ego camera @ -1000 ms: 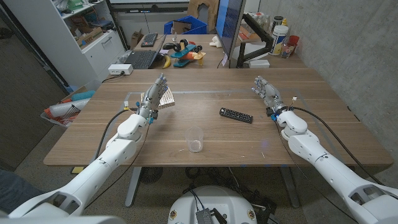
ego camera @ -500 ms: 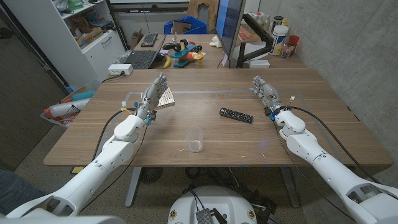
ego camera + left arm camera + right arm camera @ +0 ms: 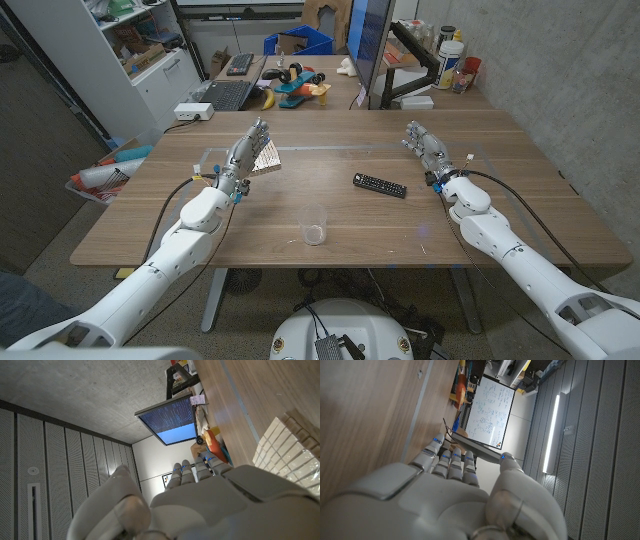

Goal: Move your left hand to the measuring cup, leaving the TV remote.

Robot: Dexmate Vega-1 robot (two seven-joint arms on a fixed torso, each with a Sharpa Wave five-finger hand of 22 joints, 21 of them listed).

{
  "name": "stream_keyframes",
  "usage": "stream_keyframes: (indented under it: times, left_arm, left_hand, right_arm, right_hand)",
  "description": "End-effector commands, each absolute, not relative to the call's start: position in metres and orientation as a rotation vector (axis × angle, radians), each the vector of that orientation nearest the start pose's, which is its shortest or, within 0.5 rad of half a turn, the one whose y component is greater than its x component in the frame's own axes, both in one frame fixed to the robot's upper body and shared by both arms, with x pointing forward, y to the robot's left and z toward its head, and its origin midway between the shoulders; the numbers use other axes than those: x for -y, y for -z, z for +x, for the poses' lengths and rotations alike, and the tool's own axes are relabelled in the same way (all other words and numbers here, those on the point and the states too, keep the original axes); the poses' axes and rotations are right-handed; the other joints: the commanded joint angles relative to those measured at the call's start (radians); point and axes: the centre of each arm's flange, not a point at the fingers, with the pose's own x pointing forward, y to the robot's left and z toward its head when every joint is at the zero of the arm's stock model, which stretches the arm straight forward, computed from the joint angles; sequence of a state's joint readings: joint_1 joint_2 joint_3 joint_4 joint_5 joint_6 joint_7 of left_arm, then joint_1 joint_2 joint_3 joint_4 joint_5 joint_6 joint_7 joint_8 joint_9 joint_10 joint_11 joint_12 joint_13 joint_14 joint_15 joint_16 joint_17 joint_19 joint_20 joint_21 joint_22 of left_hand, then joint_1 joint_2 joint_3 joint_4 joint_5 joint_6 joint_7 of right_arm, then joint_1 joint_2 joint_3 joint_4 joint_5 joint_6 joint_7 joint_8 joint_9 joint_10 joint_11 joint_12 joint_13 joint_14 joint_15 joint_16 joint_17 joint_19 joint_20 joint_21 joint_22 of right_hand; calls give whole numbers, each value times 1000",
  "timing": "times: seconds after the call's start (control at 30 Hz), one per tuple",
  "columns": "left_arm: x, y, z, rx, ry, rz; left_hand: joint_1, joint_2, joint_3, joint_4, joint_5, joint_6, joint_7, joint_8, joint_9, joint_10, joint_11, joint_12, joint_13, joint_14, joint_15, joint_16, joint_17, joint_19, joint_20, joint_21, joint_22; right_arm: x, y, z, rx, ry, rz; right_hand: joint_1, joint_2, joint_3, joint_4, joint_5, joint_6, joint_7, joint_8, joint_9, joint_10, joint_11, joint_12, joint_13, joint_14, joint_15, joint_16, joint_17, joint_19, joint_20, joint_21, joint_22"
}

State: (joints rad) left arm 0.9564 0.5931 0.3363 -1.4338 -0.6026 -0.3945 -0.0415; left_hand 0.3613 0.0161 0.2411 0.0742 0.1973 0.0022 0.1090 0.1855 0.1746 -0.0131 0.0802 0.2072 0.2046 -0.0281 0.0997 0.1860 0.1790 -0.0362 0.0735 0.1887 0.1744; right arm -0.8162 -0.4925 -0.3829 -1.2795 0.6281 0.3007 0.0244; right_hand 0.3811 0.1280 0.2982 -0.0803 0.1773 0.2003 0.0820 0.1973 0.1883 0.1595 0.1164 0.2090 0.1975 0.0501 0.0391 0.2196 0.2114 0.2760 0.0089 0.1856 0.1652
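The left hand (image 3: 247,150) stands on the far left of the table (image 3: 520,190), fingers apart and holding nothing — free to travel. The measuring cup (image 3: 313,226), a clear one, stands upright near the front edge, well apart from it. The TV remote (image 3: 379,185) lies further right, untouched. The right hand (image 3: 425,148) waits unclenched and empty on the far right — out of the way.

On wooden table (image 3: 330,215): 1 measuring cup (image 3: 314,226), clear, upright, near front edge. 1 TV remote (image 3: 379,185), black, just behind and right of cup. 1 slatted wooden block (image 3: 264,158), behind and left of cup. 2 robot hands over table: left hand (image 3: 246,152), right hand (image 3: 424,146).
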Motion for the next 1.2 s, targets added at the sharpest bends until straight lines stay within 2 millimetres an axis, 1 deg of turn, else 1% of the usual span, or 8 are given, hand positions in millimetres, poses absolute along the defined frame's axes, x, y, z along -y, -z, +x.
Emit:
stream_keyframes:
  times: [0.03,0.5,0.87,1.2]
  left_arm:
    - [-300,35,605,717,241,71]
    - [-297,35,592,751,265,112]
    - [-300,38,583,771,264,133]
    - [-298,39,575,798,222,236]
  left_hand:
    - [13,-1,5,-7,3,9,4,6,5,10,2,7,0,8,-1,5,3,1,7,6,4]
    - [22,2,8,-16,2,11,2,7,5,11,3,7,-1,9,-1,4,2,0,11,6,4]
    - [33,4,12,-25,1,14,1,7,5,9,2,6,-2,10,-2,4,2,-1,15,6,3]
    - [46,7,17,-34,1,16,-3,8,5,9,-1,6,-2,9,-4,3,2,-3,21,5,3]
  right_arm:
    - [284,19,657,611,-190,8]
    - [280,19,658,615,-191,6]
    - [278,22,658,617,-191,17]
    - [277,22,660,615,-187,20]
  right_hand:
    - [5,5,3,-5,4,6,0,4,4,7,1,2,3,10,0,2,3,8,0,7,5]
    - [5,7,2,-7,4,5,-1,3,4,4,-2,1,3,9,0,1,3,8,0,7,5]
    - [5,7,2,-8,4,7,-1,3,4,6,-1,1,3,9,1,1,3,8,1,7,5]
    - [4,8,1,-9,4,6,-3,3,4,6,-1,0,3,10,-1,1,4,8,1,7,5]
